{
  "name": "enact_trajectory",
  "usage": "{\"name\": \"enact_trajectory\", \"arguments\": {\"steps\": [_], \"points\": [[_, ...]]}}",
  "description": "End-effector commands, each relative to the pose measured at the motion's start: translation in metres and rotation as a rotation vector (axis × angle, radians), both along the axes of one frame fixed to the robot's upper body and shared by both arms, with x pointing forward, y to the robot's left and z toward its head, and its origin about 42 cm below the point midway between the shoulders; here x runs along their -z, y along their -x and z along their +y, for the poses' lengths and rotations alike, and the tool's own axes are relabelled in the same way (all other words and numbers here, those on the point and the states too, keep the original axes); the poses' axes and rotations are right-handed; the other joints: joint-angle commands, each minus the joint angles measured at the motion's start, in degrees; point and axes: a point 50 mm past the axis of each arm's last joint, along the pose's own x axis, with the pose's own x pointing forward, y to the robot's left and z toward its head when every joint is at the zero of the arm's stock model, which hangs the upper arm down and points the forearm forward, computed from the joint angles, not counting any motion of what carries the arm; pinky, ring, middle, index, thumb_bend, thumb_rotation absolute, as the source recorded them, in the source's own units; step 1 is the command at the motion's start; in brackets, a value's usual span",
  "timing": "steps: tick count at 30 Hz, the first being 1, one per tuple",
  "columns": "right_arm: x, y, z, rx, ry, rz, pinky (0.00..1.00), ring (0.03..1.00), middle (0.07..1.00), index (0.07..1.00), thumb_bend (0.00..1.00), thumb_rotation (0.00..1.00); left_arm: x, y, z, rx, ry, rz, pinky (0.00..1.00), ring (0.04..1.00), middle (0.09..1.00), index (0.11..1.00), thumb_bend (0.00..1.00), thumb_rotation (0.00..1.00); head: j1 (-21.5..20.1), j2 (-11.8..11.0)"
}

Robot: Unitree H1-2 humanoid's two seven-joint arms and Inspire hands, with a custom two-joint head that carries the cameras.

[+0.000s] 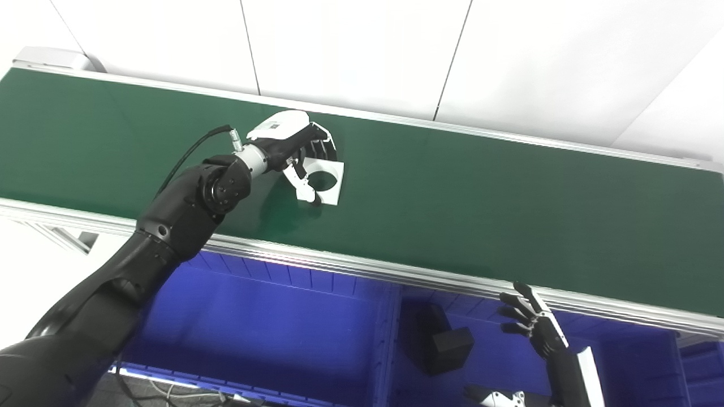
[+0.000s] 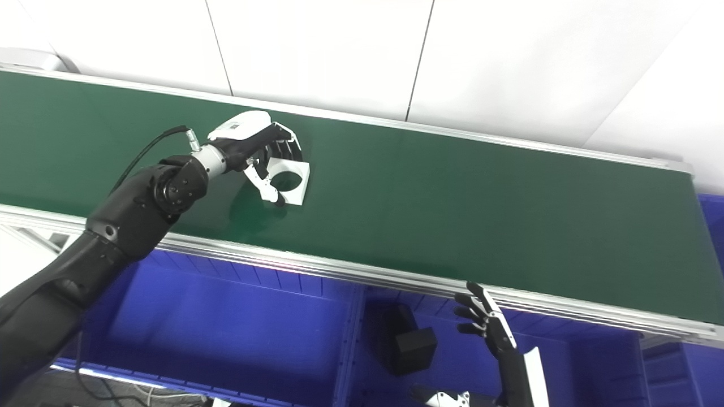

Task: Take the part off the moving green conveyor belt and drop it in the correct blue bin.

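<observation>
A white square part with a round hole [image 1: 335, 182] lies on the green conveyor belt [image 1: 481, 215], left of its middle. My left hand [image 1: 300, 152] reaches over the belt and is closing around the part: its fingers [image 1: 322, 144] sit at the far edge and the thumb at the near left edge. The part also shows in the right eye view [image 2: 298, 180]. My right hand [image 1: 531, 325] is open and empty, fingers spread, below the belt's near rail and over a blue bin.
Blue bins stand under the belt's near edge: a large one at the left [image 1: 254, 322] and one to its right holding a black block [image 1: 444, 345]. A metal rail [image 1: 396, 274] borders the belt. A white wall lies behind.
</observation>
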Motion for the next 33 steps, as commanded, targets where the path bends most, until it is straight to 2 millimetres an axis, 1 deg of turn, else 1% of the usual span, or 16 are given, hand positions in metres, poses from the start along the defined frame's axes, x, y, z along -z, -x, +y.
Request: {"name": "enact_trajectory", "arguments": {"steps": [1,5,11,13,15,17,18,21,22,25,27,30,33], "points": [[-0.01,0.0,0.0,0.005,-0.015,-0.083,0.67,0.772,0.824,0.912,0.95,0.31,-0.009,-0.003,0.01,-0.009,-0.026,-0.002,0.44,0.496,0.469,0.514,0.52,0.0,0.02,0.07],[-0.009,-0.003,0.0,0.002,-0.027,-0.079,0.68,0.776,0.823,0.912,0.95,0.31,-0.012,-0.003,0.013,0.007,0.002,-0.035,0.45,0.501,0.477,0.506,0.52,0.0,-0.18,-0.05],[-0.006,-0.005,-0.001,-0.008,-0.016,-0.081,0.68,0.77,0.823,0.912,0.94,0.34,-0.015,-0.001,0.016,0.0,0.035,-0.102,0.47,0.513,0.475,0.509,0.52,0.0,-0.71,-0.47],[-0.006,-0.005,-0.001,-0.009,-0.016,-0.077,0.68,0.771,0.823,0.912,0.94,0.34,-0.018,0.001,0.017,-0.004,0.064,-0.132,0.47,0.513,0.473,0.512,0.52,0.0,-0.84,-0.84],[-0.005,-0.004,-0.001,-0.002,-0.024,-0.075,0.68,0.771,0.821,0.91,0.94,0.33,-0.023,0.005,0.019,0.003,0.113,-0.168,0.47,0.507,0.474,0.509,0.52,0.0,-1.01,-0.65],[-0.005,-0.004,-0.001,0.001,-0.019,-0.076,0.67,0.769,0.819,0.908,0.94,0.33,-0.032,0.013,0.019,0.016,0.174,-0.216,0.45,0.496,0.474,0.507,0.52,0.0,-1.21,-0.71],[-0.005,-0.004,-0.001,0.001,-0.015,-0.077,0.67,0.768,0.818,0.909,0.94,0.33,-0.035,0.016,0.019,0.023,0.196,-0.234,0.44,0.444,0.483,0.52,0.51,0.0,-1.21,-0.71],[-0.007,-0.002,-0.002,0.001,-0.011,-0.076,0.67,0.768,0.819,0.908,0.95,0.34,-0.05,0.039,0.019,0.066,0.26,-0.288,0.41,0.404,0.48,0.541,0.5,0.0,-1.32,-0.15],[-0.007,-0.002,-0.002,0.002,-0.012,-0.074,0.67,0.77,0.819,0.908,0.95,0.34,-0.053,0.045,0.019,0.071,0.274,-0.293,0.4,0.402,0.481,0.542,0.5,0.0,-1.34,-0.15],[-0.007,-0.001,-0.003,-0.006,-0.014,-0.073,0.68,0.773,0.823,0.911,0.94,0.34,-0.062,0.074,0.022,0.093,0.33,-0.32,0.41,0.404,0.487,0.537,0.5,0.0,-1.34,0.0],[-0.006,-0.001,-0.005,-0.006,-0.018,-0.07,0.68,0.774,0.824,0.911,0.94,0.33,-0.064,0.092,0.025,0.101,0.363,-0.332,0.4,0.401,0.482,0.539,0.5,0.0,-1.36,0.0],[-0.006,0.0,-0.006,-0.004,-0.015,-0.07,0.68,0.772,0.823,0.908,0.94,0.33,-0.066,0.111,0.026,0.101,0.392,-0.322,0.4,0.405,0.493,0.531,0.5,0.0,-1.4,0.29],[-0.006,0.0,-0.007,-0.004,-0.009,-0.069,0.67,0.771,0.824,0.91,0.94,0.34,-0.064,0.133,0.026,0.112,0.432,-0.317,0.41,0.412,0.503,0.517,0.5,0.0,-1.55,0.49]]}}
